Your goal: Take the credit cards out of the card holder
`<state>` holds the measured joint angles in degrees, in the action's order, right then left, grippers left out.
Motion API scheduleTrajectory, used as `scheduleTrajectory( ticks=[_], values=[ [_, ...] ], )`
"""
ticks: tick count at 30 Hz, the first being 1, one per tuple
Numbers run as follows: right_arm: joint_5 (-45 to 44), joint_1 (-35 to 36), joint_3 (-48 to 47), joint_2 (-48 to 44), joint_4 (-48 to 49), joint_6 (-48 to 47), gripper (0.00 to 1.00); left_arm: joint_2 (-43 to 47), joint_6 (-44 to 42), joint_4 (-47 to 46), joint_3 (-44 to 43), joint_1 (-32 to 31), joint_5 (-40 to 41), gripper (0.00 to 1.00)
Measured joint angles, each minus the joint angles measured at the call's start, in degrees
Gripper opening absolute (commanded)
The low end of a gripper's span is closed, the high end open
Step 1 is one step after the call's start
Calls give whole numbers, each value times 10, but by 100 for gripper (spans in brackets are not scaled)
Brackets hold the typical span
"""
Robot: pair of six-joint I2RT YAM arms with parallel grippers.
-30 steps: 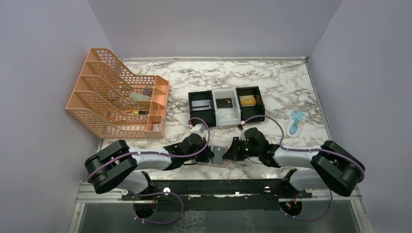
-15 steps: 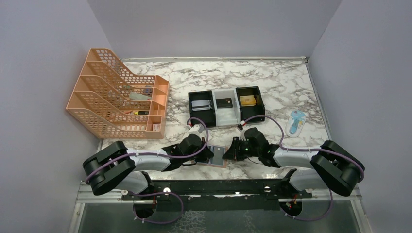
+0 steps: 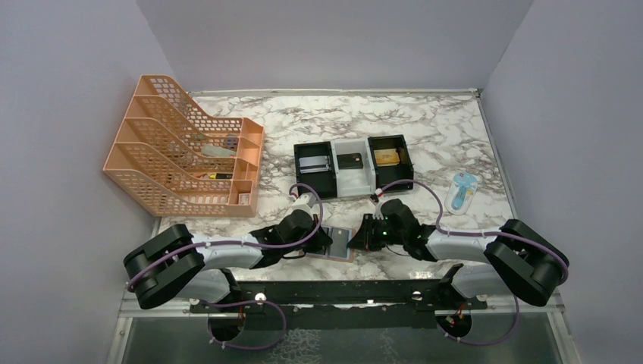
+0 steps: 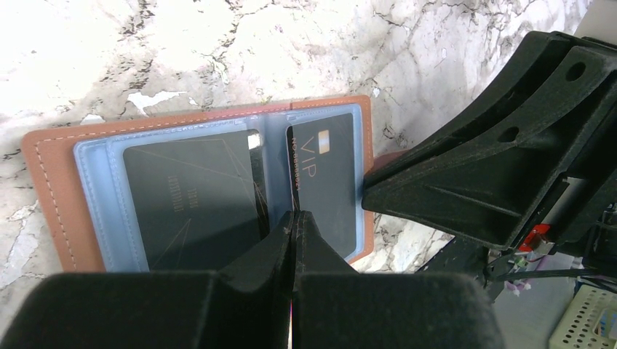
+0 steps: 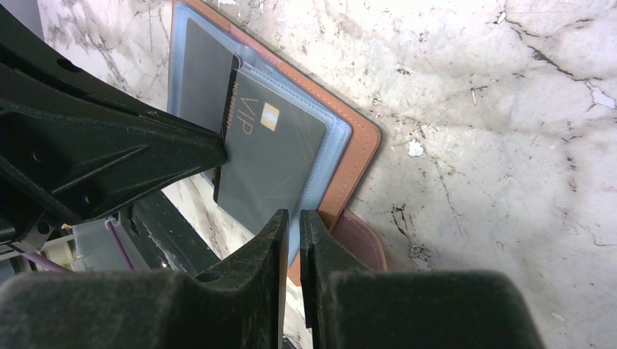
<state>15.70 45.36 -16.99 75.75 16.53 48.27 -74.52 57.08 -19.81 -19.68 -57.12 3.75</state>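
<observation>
Left pincer [image 4: 295,218]: clenched, its fingers pressed flat together with nothing visible between them. The tips sit over the centre fold of the card holder [image 4: 51,196], between the two cards.
Right pincer [image 5: 291,217]: nearly closed, with only a thin slit between the fingers. The tips rest at the holder's outer edge beside the VIP card [image 5: 273,156]. Whether they nip that edge cannot be told.
Card holder: lies open, blue lining up, flat on the desk [image 4: 218,51]. It is by the near edge, about midway along it, with a pincer at either side.
Credit cards: two dark cards are in the sleeves. The VIP card is on the right pincer's side, and a plainer black card [image 4: 189,196] is on the left pincer's side. The VIP card's inner edge reaches the fold and looks partly slid out.
Step in hand: by my reading, working the VIP card out of its pocket while the holder is steadied.
Next move: the left pincer needs to release and take a thin grip on the card's free edge. It then draws the card low and straight along the pocket toward the fold, while the far side of the holder is kept pinned down.
Still to do: both cards remain in the holder.
</observation>
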Motion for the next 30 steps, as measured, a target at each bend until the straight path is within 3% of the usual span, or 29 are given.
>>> scheduleTrajectory(
  ticks=[22,30],
  values=[
    [31,0,-48,-36,-47,-65,18,5,-2,10,0,0,3,1],
    [26,0,-54,35,-40,-48,18,5,-5,12,0,0,3,16]
  ],
)
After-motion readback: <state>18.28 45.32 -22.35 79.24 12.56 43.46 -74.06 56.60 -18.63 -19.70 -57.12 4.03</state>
